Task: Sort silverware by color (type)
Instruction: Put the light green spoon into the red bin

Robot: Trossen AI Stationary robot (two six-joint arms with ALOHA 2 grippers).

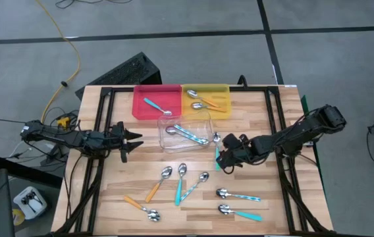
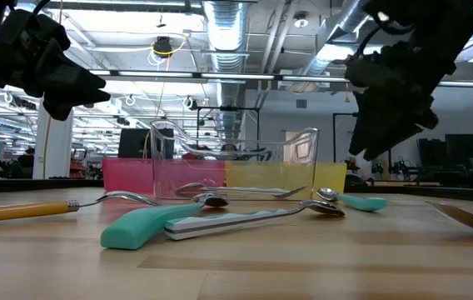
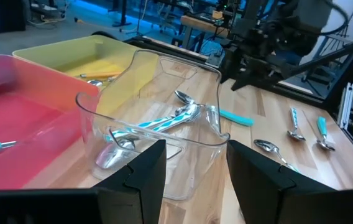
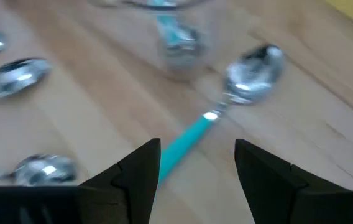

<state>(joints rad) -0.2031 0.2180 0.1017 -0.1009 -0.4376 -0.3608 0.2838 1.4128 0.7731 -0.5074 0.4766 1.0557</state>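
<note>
One teal spoon [image 4: 192, 135] under spread, empty right gripper [image 1: 228, 157] beside clear tray [image 1: 203, 118]; risk of slim handle skidding if pinched off-centre.

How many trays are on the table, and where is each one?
3. The red tray and the yellow tray sit side by side at the table's far edge; the clear tray stands just in front of them, near the middle.
</note>
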